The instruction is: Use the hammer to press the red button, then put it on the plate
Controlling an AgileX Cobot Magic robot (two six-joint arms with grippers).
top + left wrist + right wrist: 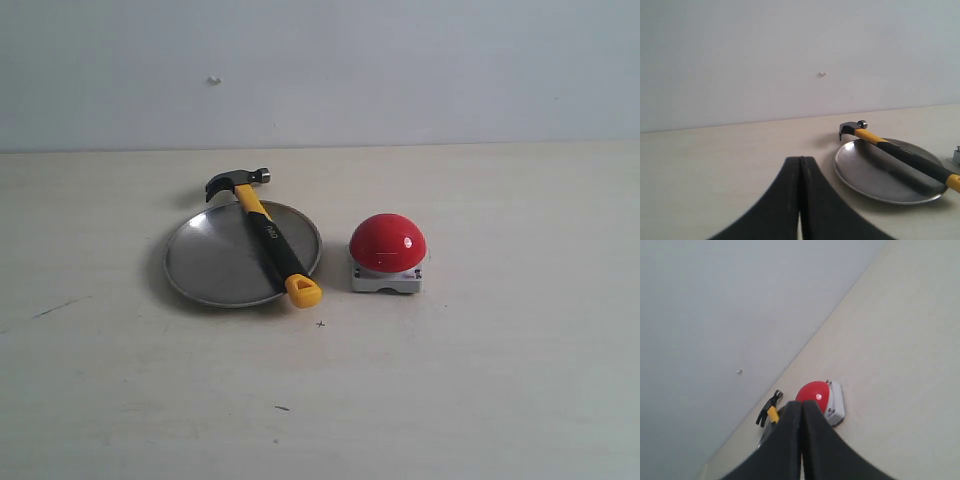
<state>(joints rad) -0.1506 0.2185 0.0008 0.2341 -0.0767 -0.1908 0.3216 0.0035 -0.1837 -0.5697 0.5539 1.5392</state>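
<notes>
Near the middle of the worktop (500,400) lies the metal plate (210,262). The claw hammer (268,240) rests across it, dark head past the far rim, yellow looped end over the near rim. Just beside, toward the right edge, stands the red button (387,243), touching neither. Left pincer (800,161) and right pincer (802,405) are each pressed together, pinching nothing.
</notes>
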